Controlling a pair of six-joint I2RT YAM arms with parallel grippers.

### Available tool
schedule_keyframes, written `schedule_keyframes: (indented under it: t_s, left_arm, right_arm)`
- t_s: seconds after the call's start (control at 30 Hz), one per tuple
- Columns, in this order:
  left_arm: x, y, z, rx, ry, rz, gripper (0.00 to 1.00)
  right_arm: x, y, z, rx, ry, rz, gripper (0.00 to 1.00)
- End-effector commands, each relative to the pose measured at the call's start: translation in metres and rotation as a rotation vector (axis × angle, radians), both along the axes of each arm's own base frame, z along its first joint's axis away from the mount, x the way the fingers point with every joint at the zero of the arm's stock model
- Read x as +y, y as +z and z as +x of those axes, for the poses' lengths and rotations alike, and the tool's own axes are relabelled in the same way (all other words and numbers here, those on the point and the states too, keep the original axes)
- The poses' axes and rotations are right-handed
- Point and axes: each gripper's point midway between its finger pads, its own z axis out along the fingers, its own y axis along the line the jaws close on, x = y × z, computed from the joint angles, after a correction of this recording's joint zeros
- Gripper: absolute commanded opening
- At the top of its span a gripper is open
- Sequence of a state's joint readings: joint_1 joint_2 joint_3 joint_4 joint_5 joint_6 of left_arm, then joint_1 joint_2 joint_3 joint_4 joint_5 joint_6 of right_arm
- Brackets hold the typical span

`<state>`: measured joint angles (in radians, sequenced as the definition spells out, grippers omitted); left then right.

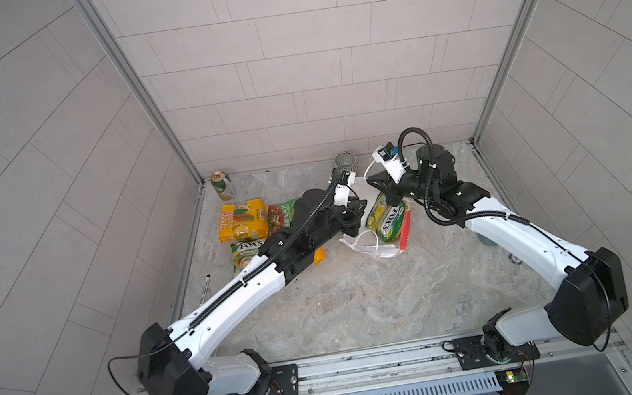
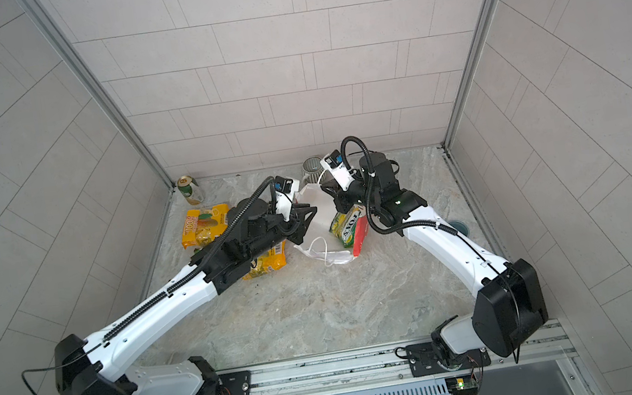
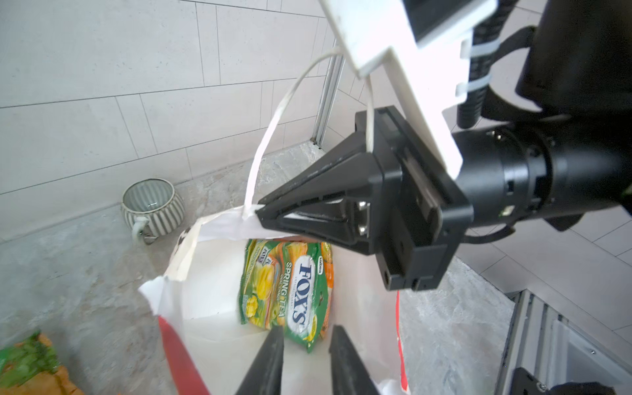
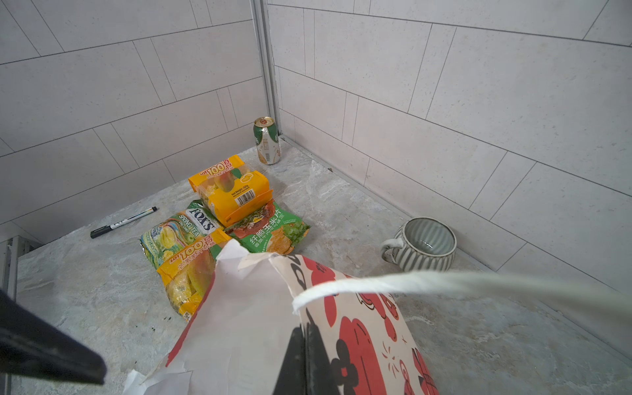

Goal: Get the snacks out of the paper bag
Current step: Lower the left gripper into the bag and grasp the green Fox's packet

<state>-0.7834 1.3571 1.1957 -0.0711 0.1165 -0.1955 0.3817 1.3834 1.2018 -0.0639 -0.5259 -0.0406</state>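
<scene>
The paper bag [image 1: 356, 239] lies on its side mid-table, mouth held up. My right gripper [image 1: 371, 181] is shut on its white rim [image 3: 236, 225], beside the cord handle [image 3: 270, 136]. Inside lies a green-yellow FOX'S packet [image 3: 290, 290], seen in both top views [image 2: 347, 225]. My left gripper [image 3: 306, 330] reaches into the mouth with its jaws a little apart. The packet's corner sits between the tips, and no contact shows. Outside, on the left, lie two yellow-orange packets [image 4: 232, 195] [image 4: 188, 273], a green chips packet [image 4: 273, 232] and another FOX'S packet [image 4: 181, 232].
A green-gold can [image 1: 222, 184] stands in the back left corner. A ribbed grey mug [image 1: 345, 161] sits at the back wall behind the bag. A black marker [image 4: 123, 222] lies near the left edge. A small round dark thing [image 2: 459, 226] sits under the right arm.
</scene>
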Motion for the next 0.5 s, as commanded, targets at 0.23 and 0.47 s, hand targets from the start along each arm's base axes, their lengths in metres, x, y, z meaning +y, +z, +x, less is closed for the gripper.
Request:
schedule_keyframes:
  t_s: [0.23,0.47]
  left_arm:
    - [-0.048,-0.052,0.013,0.119,-0.123,0.054,0.12]
    - [-0.056,-0.091,0.025,0.140,-0.094,0.082,0.12]
  right_arm:
    - [-0.002,0.031,-0.002,-0.074,-0.023,0.052,0.04]
    - [-0.001,0.032,-0.002,-0.072,-0.021,0.060,0.03]
